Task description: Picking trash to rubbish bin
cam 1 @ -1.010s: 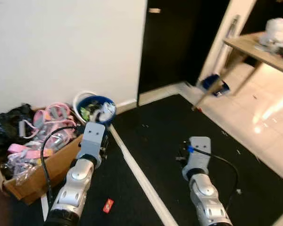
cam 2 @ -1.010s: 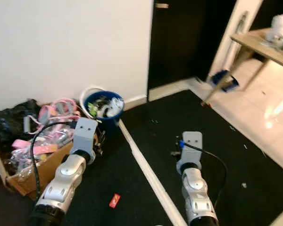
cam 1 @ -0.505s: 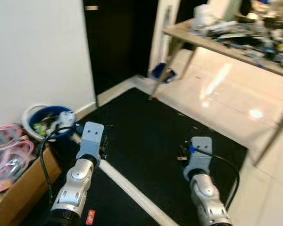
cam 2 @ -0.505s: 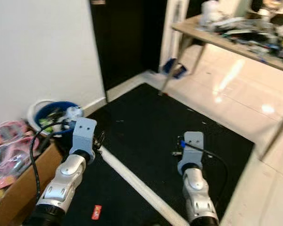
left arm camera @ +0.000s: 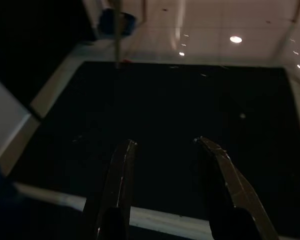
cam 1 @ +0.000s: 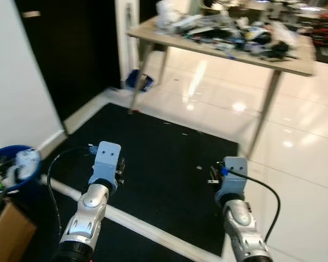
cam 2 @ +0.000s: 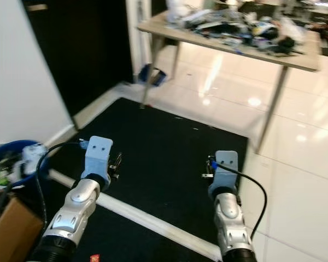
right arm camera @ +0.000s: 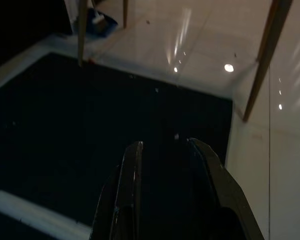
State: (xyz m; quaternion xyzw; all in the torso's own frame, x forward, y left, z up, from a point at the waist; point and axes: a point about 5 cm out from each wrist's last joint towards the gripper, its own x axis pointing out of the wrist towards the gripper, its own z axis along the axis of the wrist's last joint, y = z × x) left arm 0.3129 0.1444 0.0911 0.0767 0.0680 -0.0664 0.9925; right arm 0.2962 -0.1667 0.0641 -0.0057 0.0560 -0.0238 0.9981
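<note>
- Currently a glossy white tiled floor (cam 1: pixel 306 164) takes up the robot's right side, with a black rectangular floor mat (cam 1: pixel 164 164) under both arms and a pale strip (cam 2: pixel 153 221) crossing the mat near the robot.
- Long wooden table piled with clutter (cam 1: pixel 224 38) stands ahead on the tiles; what the items are is too blurred to tell.
- Round blue rubbish bin, already part full (cam 1: pixel 11 166), sits at far left by the white wall (cam 1: pixel 16 98), cut off by the frame edge.
- Brown cardboard box corner (cam 1: pixel 8 240) is just beside the bin.
- Left gripper (left arm camera: pixel 167 150) and right gripper (right arm camera: pixel 165 147) both hover over the mat, fingers apart, holding nothing.
- Likely step: finding trash. Small red scrap (cam 2: pixel 94 256) on the mat's near edge is a candidate, as are pale specks (right arm camera: pixel 176 136); best to slow the scan, views are smeared.
- Blue object (cam 1: pixel 139 82) by the table leg is unidentifiable.
</note>
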